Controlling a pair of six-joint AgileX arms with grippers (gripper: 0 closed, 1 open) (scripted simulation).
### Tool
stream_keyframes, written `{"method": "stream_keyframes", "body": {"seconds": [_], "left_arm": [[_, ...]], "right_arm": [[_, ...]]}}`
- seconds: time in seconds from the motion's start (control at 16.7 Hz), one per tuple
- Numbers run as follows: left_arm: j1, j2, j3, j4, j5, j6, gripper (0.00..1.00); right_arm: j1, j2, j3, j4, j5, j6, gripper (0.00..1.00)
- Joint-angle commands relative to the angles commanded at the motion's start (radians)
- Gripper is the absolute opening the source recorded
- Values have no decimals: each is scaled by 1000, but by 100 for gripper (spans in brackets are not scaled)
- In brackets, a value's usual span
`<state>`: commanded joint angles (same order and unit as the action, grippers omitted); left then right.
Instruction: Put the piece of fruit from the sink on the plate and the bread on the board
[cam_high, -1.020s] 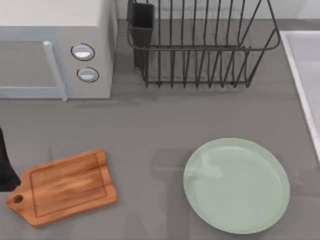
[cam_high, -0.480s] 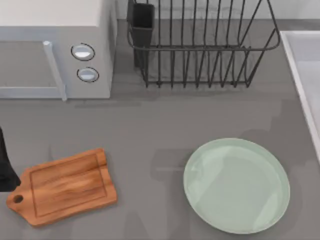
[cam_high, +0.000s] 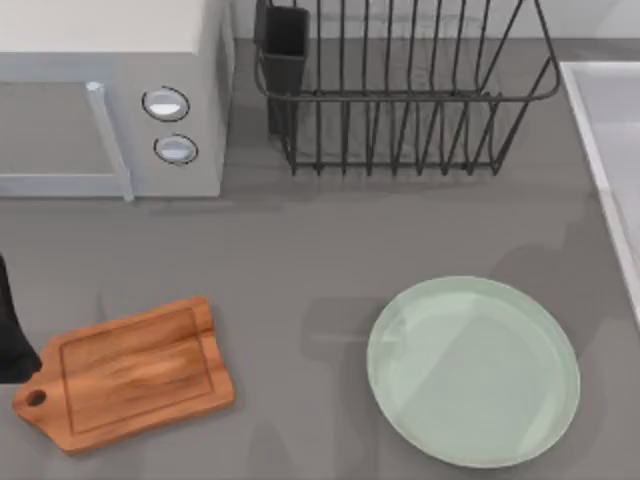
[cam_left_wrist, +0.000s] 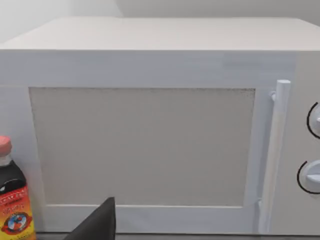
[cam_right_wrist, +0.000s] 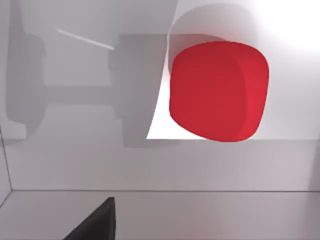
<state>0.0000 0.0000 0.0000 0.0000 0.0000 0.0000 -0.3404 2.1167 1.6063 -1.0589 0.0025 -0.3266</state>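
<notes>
Fruit (cam_right_wrist: 218, 91) lying on the pale sink (cam_right_wrist: 75, 165) floor beneath the right wrist camera, plate (cam_high: 473, 371) and board (cam_high: 128, 372) bare on the counter (cam_high: 330, 240), sink rim at right edge, end effector states impossible to tell.

A white microwave (cam_high: 110, 95) stands at the back left of the grey worktop (cam_high: 300, 260), its door handle (cam_high: 110, 140) upright beside two round dials (cam_high: 167, 104). To its right sits a black wire dish rack (cam_high: 400, 90) with a dark cutlery cup (cam_high: 284, 45) at its left end. Beside the microwave stands a dark sauce bottle (cam_left_wrist: 14, 200) with a pink cap
</notes>
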Motion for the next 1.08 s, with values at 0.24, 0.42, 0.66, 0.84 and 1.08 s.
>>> {"method": "stream_keyframes", "body": {"seconds": [0.24, 0.42, 0.66, 0.84, 1.08], "left_arm": [[0, 0, 0, 0, 0, 0, 100], [0, 0, 0, 0, 0, 0, 100], [0, 0, 0, 0, 0, 0, 100], [0, 0, 0, 0, 0, 0, 100], [0, 0, 0, 0, 0, 0, 100]], "right_arm": [[-1, 48, -32, 71, 0, 1, 100], [-2, 136, -87, 227, 1, 2, 100], [-3, 255, -163, 430, 2, 4, 100], [-4, 294, -186, 479, 3, 4, 100], [-4, 294, -186, 479, 3, 4, 92]]}}
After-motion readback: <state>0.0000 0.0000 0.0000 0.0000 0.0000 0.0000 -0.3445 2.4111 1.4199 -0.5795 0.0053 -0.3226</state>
